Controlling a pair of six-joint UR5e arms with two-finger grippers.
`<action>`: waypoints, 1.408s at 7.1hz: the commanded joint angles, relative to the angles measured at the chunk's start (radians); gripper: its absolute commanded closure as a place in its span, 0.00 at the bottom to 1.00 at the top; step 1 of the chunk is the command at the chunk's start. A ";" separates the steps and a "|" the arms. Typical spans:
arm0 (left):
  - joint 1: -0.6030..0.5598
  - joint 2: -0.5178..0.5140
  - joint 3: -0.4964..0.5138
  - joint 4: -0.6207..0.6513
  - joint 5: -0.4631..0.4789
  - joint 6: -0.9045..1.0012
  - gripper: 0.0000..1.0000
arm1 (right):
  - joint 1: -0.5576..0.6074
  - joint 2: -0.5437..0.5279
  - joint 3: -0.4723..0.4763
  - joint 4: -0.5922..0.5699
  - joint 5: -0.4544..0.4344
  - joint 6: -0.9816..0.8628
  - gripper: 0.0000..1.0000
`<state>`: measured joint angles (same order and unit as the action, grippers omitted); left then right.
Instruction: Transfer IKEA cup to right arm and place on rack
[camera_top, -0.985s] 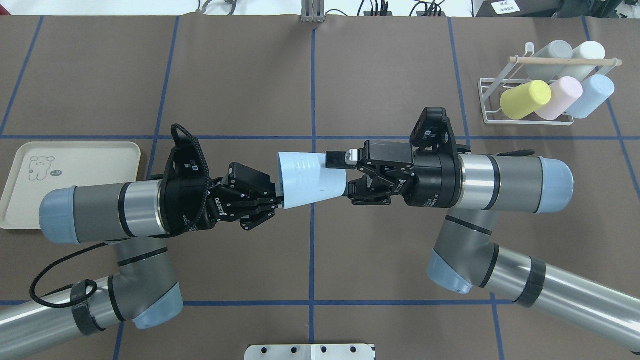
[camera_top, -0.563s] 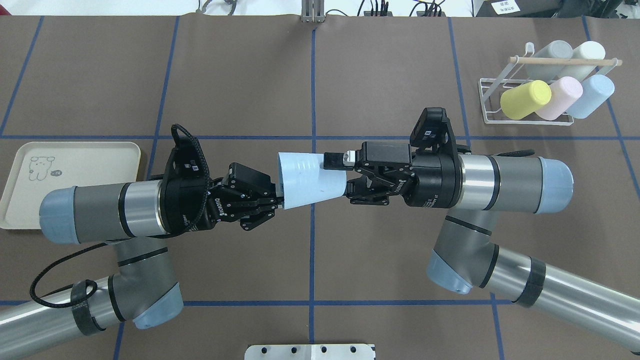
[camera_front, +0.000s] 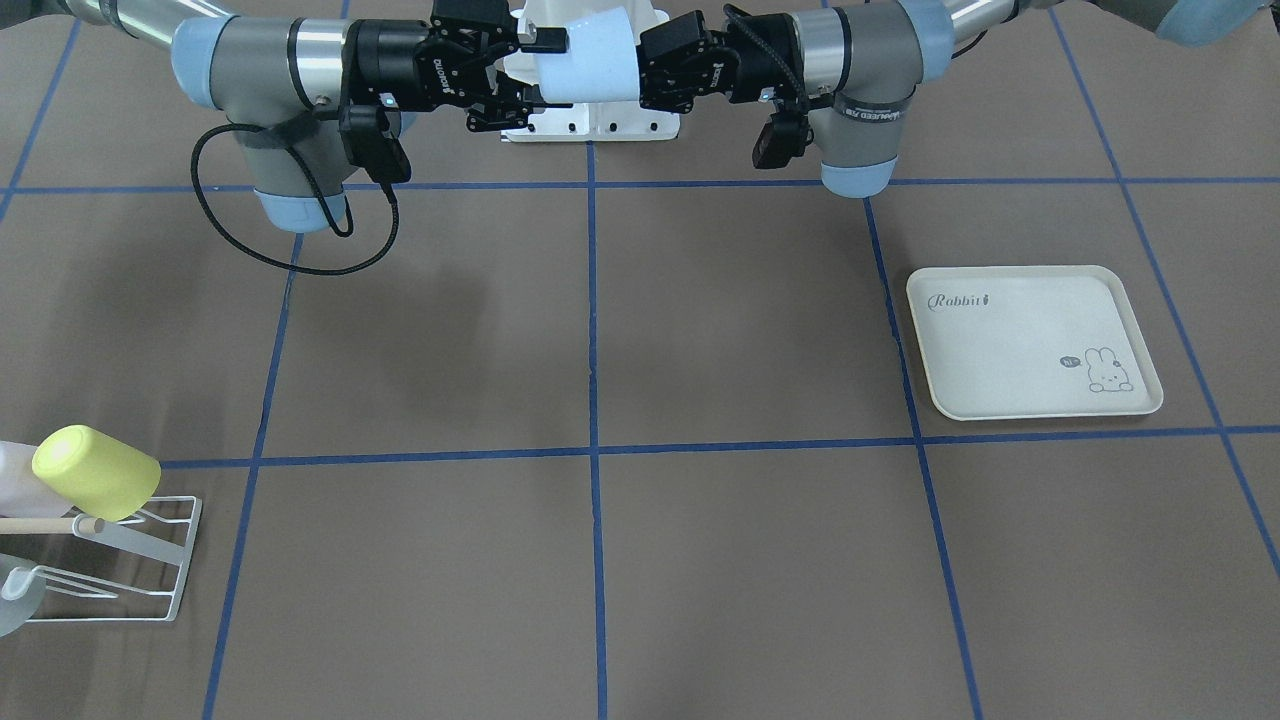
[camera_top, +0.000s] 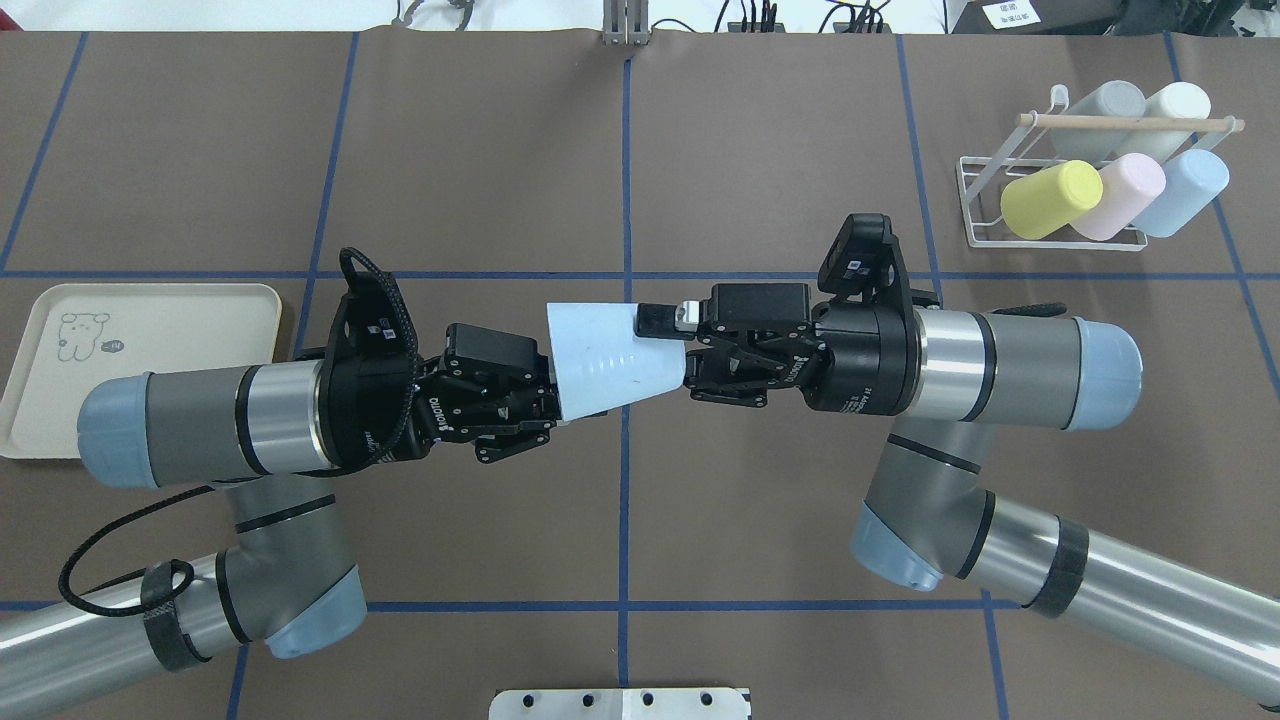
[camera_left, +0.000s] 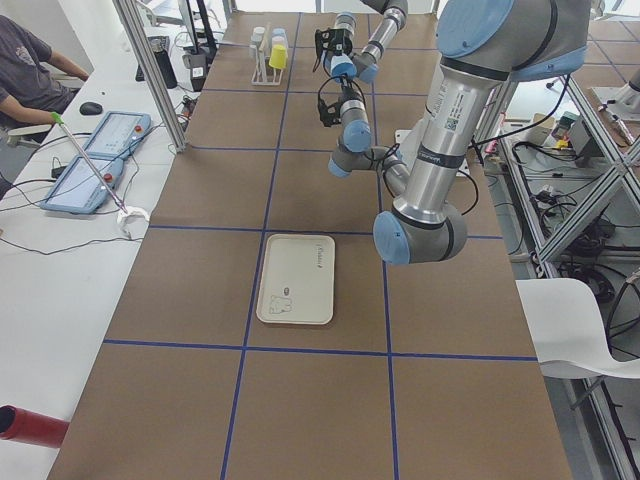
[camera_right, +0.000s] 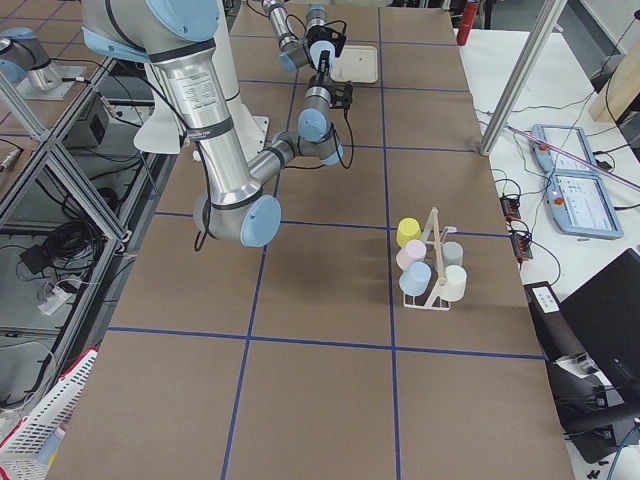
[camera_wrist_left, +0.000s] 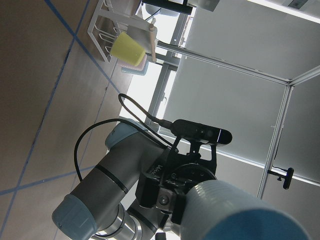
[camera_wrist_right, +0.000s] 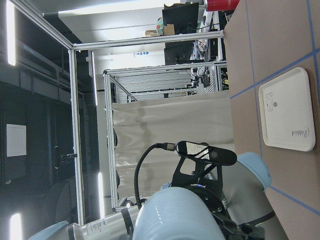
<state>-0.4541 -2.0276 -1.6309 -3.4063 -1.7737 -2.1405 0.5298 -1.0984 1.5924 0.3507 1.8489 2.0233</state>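
The IKEA cup is pale blue and tapered, and it hangs level above the middle of the table between both arms. My left gripper is opening at its wide rim end. My right gripper has one finger on each side of the narrow base and is closed against it. The front view shows the same cup between the right gripper and the left gripper. The white wire rack with its wooden dowel stands at the far right. Each wrist view shows the cup close up.
The rack holds several cups, among them a yellow cup, a pink cup and a light blue cup. A cream rabbit-printed tray lies at the left edge. The robot's base plate sits at the near edge.
My right gripper slid left along the cup's narrow end and closed against it. The cup shifted slightly left and tilted a little. The left arm stayed where it was.
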 joint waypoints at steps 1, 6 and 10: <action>0.000 0.001 0.000 -0.001 0.000 0.010 0.00 | 0.001 0.000 0.001 0.005 0.000 0.000 0.78; -0.003 0.004 -0.001 0.001 0.000 0.011 0.00 | 0.041 -0.047 0.008 0.039 0.001 0.008 0.78; -0.009 0.007 -0.003 0.016 0.017 0.019 0.00 | 0.119 -0.125 0.008 0.024 0.009 -0.020 0.77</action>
<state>-0.4592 -2.0206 -1.6332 -3.3970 -1.7678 -2.1255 0.6209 -1.1965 1.6008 0.3839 1.8565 2.0223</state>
